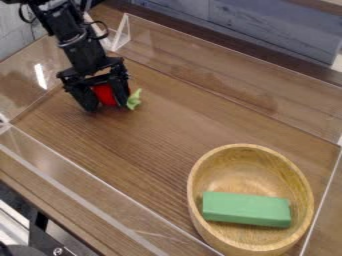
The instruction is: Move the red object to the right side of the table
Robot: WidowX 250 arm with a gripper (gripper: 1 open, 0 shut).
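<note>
A single view (there is no second one to compare) looks down at a slant on the counter point(174, 150) from above its near edge, facing toward the far acrylic wall and the grey backdrop behind it. It stands at middling range: most of the wood-grain surface fits in frame. The arm enters from the upper left corner, with its end effector point(96, 93) in the upper left quarter. The bowl point(254, 150) sits close to the lens at lower right, its rim nearly reaching the bottom edge.
</note>
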